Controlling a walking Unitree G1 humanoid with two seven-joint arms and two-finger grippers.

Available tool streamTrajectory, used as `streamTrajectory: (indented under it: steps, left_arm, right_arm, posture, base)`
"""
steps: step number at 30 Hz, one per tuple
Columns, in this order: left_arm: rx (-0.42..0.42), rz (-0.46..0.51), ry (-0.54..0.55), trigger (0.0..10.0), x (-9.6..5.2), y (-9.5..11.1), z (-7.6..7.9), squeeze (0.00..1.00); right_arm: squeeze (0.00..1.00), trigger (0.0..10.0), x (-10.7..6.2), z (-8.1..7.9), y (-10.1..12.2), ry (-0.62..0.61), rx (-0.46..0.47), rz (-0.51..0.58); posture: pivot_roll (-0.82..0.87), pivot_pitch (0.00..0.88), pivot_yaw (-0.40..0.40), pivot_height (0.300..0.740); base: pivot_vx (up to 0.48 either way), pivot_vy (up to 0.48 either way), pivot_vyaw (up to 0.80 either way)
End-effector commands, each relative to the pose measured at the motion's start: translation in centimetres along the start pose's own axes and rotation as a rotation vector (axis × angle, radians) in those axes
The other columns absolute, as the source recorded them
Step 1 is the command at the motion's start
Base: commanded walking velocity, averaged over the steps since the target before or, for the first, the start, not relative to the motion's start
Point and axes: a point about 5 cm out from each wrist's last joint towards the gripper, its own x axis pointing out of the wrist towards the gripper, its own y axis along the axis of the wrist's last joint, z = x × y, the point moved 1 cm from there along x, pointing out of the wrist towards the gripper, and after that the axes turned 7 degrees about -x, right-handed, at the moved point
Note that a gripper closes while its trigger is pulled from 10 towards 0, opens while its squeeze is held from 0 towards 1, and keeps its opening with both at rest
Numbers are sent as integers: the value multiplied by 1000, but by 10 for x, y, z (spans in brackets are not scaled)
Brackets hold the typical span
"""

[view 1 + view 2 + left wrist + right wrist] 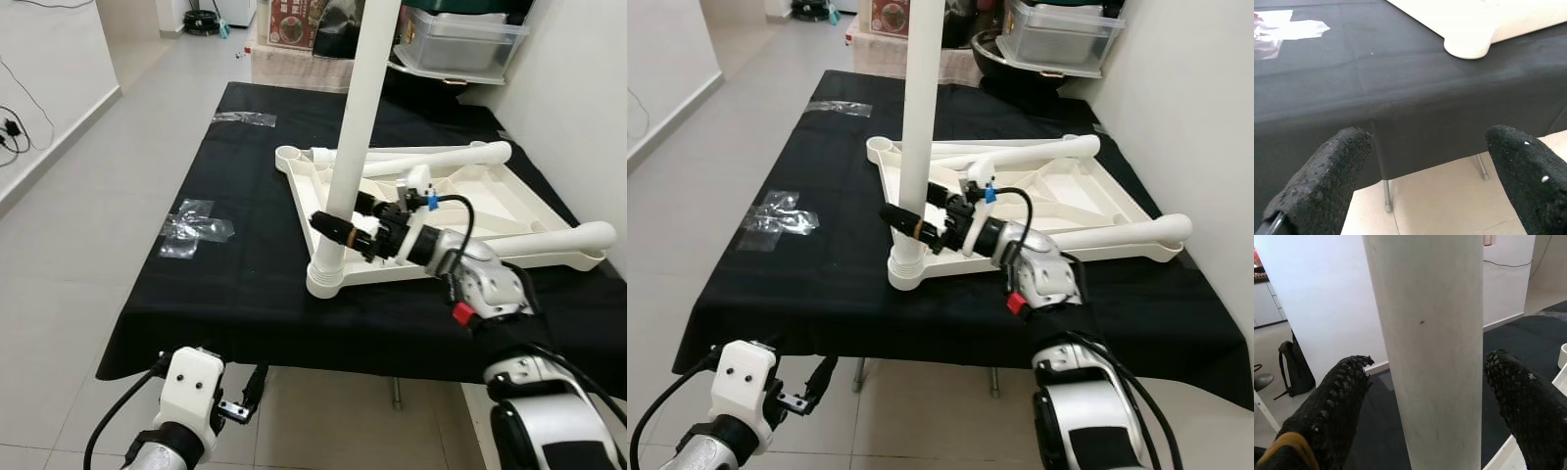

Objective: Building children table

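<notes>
Seemingly mid leg-fitting, the right gripper [333,228], fingers spread, straddles the upright leg [355,127] and must clench before twisting; left gripper [1425,176] hangs released.

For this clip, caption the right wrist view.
Right gripper open around the upright white table leg.

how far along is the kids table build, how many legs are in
One leg stands upright in the near corner socket of the upside-down white tabletop on the black cloth. The right gripper sits around that leg, fingers open, not clamped. Three more legs lie loose on the tabletop, not yet fitted. The left gripper hangs idle below the table edge.
</notes>
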Motion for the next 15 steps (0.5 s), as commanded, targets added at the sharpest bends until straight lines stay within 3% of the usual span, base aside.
streamTrajectory:
  steps: [1, 12, 13, 14, 15]
  left_arm:
    - [0, -11, -6, 10000, -2, -1, 2, 0]
    - [-1, -17, -8, 10000, -2, -1, 3, 0]
    - [-1, -18, -7, 10000, -2, -1, 3, 0]
    - [-1, -18, -7, 10000, -2, -1, 3, 0]
    - [0, -19, -7, 10000, -2, -1, 3, 0]
  right_arm:
    - [0, 10000, 5, -1, 0, 7, -13, -3]
    - [0, 10000, 26, -9, 1, 44, -25, 18]
    - [0, 7882, 28, -11, 0, 49, -23, 18]
    - [0, 7882, 28, -11, 0, 49, -23, 18]
    - [0, 0, 31, -13, -2, 50, -22, 18]
  posture:
    - [130, 131, -131, 740]
    - [131, 135, -134, 740]
    - [131, 138, -134, 740]
    - [131, 138, -134, 740]
    - [130, 138, -133, 740]
  base:
    - [0, 0, 0]
    - [0, 0, 0]
    - [0, 0, 0]
    - [0, 0, 0]
    - [0, 0, 0]
